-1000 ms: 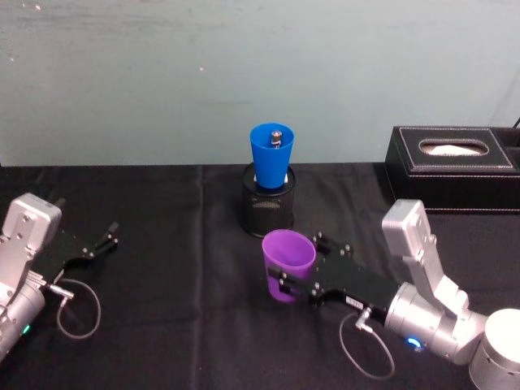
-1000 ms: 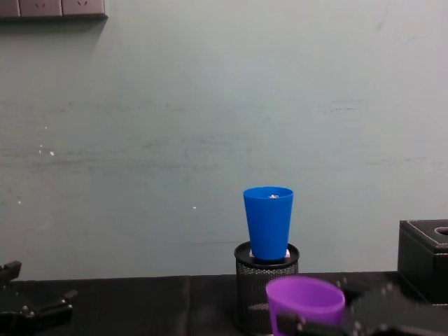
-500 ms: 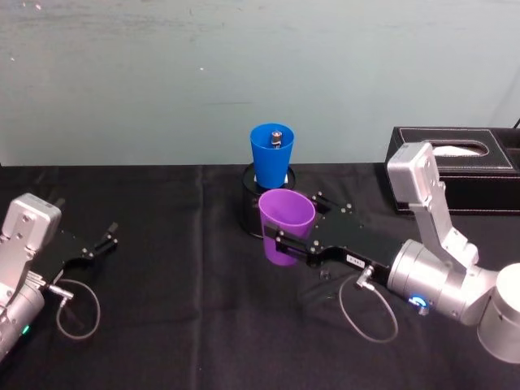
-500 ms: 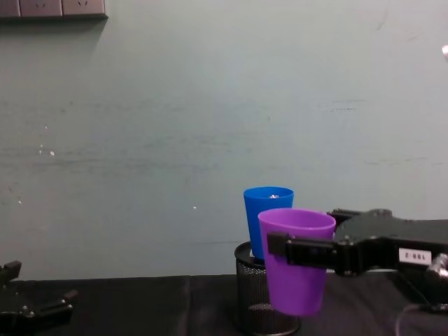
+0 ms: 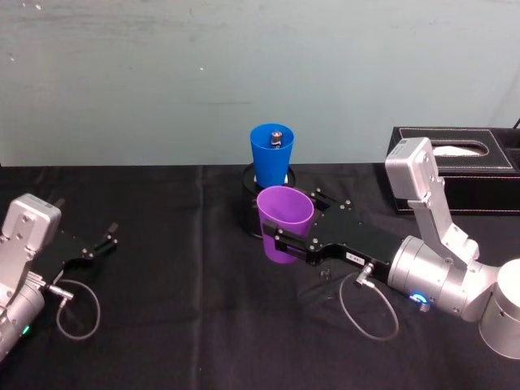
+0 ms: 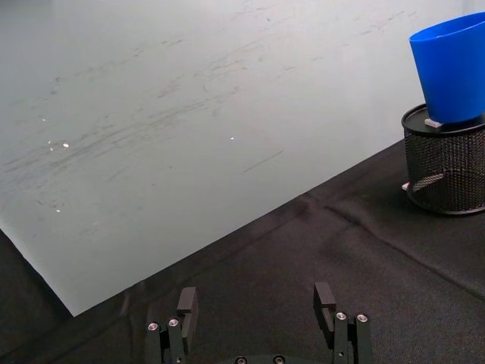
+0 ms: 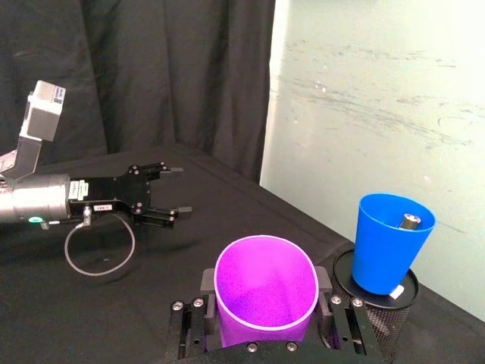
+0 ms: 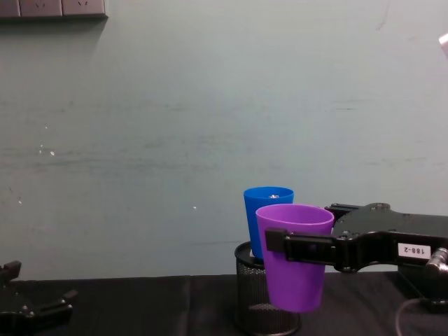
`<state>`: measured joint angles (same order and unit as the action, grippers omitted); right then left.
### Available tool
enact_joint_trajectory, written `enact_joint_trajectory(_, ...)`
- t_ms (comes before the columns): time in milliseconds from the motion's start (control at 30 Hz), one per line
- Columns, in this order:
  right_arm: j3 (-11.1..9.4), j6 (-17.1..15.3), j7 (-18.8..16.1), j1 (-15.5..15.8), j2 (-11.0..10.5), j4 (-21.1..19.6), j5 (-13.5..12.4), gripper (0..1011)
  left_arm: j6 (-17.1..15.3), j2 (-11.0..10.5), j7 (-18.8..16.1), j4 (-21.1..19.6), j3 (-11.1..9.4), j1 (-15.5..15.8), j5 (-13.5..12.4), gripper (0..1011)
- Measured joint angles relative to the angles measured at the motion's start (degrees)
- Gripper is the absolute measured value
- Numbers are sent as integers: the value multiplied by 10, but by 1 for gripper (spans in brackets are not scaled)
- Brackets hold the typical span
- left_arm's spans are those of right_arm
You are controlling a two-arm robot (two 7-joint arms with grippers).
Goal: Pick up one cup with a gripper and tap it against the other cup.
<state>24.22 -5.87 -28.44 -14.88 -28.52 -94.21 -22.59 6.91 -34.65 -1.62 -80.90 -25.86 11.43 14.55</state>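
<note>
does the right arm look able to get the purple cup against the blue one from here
Probably yes: the right gripper holds the purple cup lifted just in front of the blue cup, which stands on the mesh holder, with nothing between them.

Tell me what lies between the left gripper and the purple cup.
In the head view only bare black cloth stretches from the left gripper to the purple cup in the right gripper.
</note>
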Motion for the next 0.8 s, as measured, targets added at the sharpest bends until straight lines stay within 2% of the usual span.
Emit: enact_joint_trajectory(800, -1, 1, 0, 1, 2, 2, 0, 739, 0, 0, 0, 0, 0, 0, 0, 1000)
